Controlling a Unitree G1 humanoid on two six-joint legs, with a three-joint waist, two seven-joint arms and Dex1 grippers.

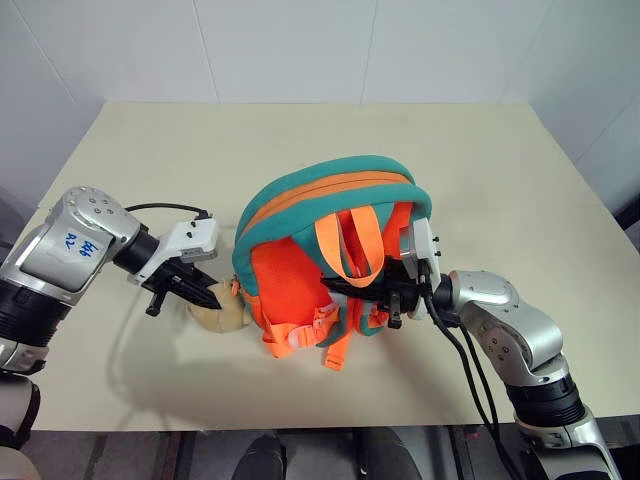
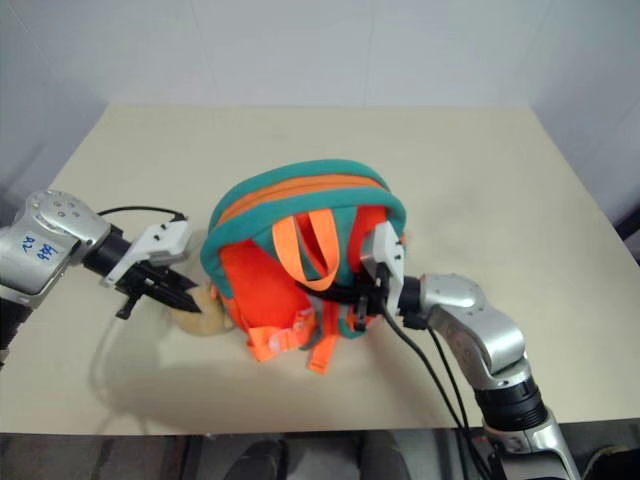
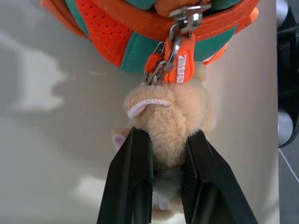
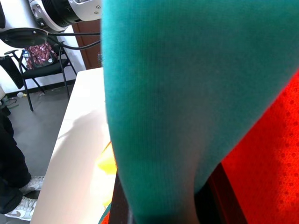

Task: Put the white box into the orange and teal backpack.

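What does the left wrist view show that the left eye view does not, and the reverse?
Left wrist view alone: the zipper pull clipped above the plush animal, and the left gripper closed on that animal. Left eye view alone: the whole backpack upright on the table, and the right gripper gripping its teal edge. Both: backpack, plush animal, left gripper.

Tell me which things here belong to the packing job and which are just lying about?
Part of the job:
- orange and teal backpack
- beige plush animal on its zipper, pinched by the left end effector
- right end effector, gripping the backpack's side

Just there:
- table
- chair
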